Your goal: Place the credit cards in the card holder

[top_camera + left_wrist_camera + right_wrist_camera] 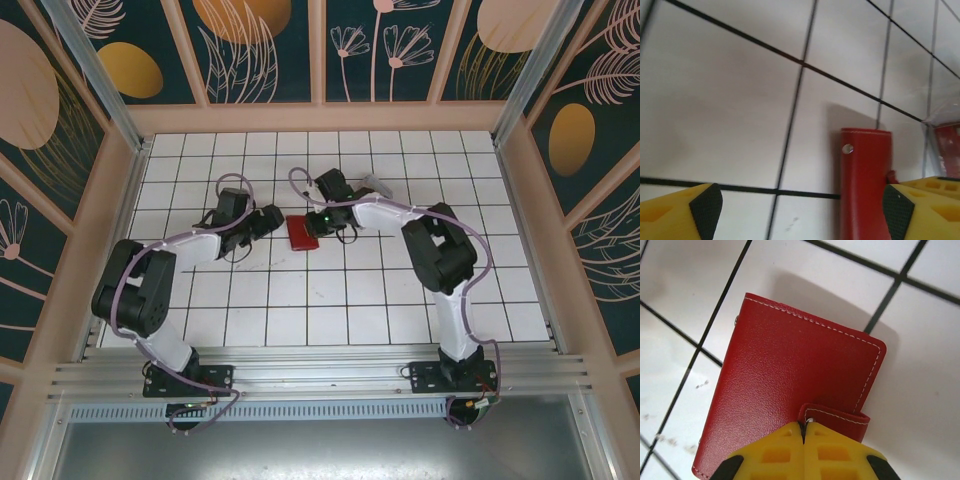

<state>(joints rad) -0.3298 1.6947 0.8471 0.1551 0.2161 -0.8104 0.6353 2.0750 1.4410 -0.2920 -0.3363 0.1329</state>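
Note:
The card holder [301, 233] is a red stitched wallet lying closed on the white tiled table. My right gripper [804, 427] is shut on its small snap tab [840, 416], the yellow fingertips pinched together at the tab's edge. My left gripper [800, 210] is open just to the left of the card holder [865, 185], whose near edge lies close to the right finger's pad [897, 210]. A red patch shows through clear plastic [946, 145] at the far right; I cannot tell whether it is one of the credit cards.
A small clear box [377, 184] sits on the table just behind the right gripper. Both arms reach in toward the table's middle. Wooden walls enclose the tiled surface on three sides.

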